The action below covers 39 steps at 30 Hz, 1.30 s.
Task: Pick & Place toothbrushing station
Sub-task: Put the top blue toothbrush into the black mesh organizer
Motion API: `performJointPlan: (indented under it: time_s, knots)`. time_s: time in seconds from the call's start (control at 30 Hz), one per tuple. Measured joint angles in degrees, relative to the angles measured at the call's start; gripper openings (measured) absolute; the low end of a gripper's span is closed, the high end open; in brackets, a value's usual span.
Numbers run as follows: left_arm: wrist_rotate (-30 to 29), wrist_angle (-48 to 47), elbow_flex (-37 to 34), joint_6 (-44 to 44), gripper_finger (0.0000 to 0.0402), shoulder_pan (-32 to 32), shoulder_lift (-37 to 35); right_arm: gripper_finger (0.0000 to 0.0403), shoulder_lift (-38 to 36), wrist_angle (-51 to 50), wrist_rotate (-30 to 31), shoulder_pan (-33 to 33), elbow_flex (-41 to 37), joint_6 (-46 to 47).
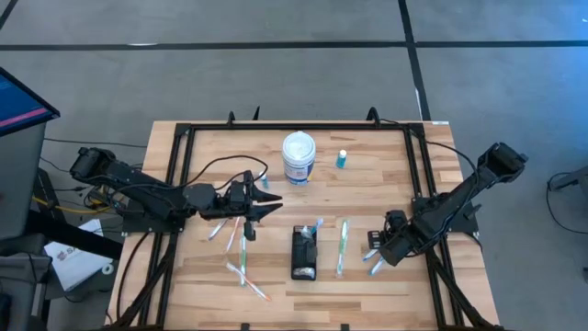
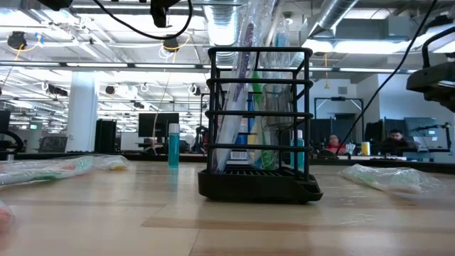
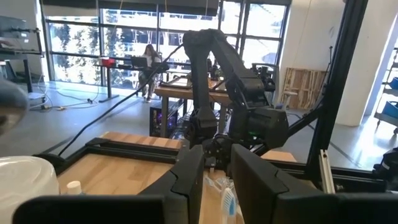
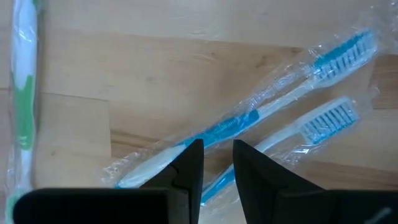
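The toothbrushing station (image 1: 304, 252) is a small black rectangular holder made of thin bars, with a solid base. It stands upright on the wooden table (image 1: 386, 175), below the white tub (image 1: 299, 157) in the high view, well apart from it. Toothbrushes stand inside it.

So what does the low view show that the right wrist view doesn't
Only the low view shows the black slotted holder standing upright on the table, a small blue bottle behind it, and the room beyond. Only the right wrist view shows the right end effector, its fingers slightly apart, hovering above two blue wrapped toothbrushes, with a green wrapped toothbrush off to one side. Both show the wooden tabletop and plastic-wrapped toothbrushes lying on it.
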Motion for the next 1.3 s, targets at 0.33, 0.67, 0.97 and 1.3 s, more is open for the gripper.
performJointPlan:
  time_s: [0.33,0.67,0.97,1.3]
  knots:
    - [0.00,-0.25,0.00,-0.02,0.0076,0.00,0.00,0.0080,0.00,2.39,0.39,0.04,0.00,-0.64]
    - [0.01,-0.25,0.00,0.07,0.0076,0.00,0.01,0.0159,0.00,4.25,0.79,-0.09,0.02,-4.75]
    - [0.02,-0.23,0.00,0.13,0.0076,0.00,0.00,0.0198,0.76,4.48,-0.03,-1.99,0.01,-8.88]
    - [0.01,-0.23,0.00,0.15,0.0076,0.00,0.01,0.0161,0.76,4.88,-0.22,-2.72,0.02,1.05]
